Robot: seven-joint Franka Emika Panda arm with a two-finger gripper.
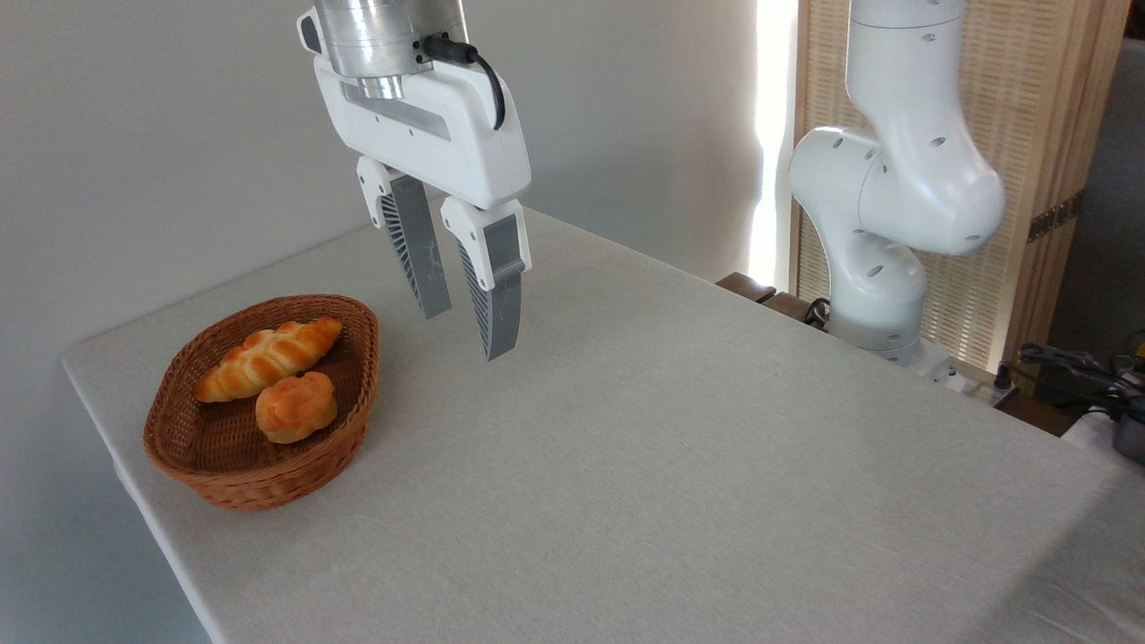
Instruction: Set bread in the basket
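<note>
The bread (296,408), a small round golden-orange bun, lies inside the brown wicker basket (234,478) at the table's left end. My gripper (468,333) hangs in the air to the right of the basket and above the tablecloth. Its two grey fingers (497,295) stand apart and hold nothing, so it is open. It touches neither the bun nor the basket.
A long braided golden loaf (268,358) lies in the basket behind the bun. The table's left edge (116,465) runs close by the basket. The arm's white base (886,268) stands at the back right, with cables (1073,376) beyond the table's right edge.
</note>
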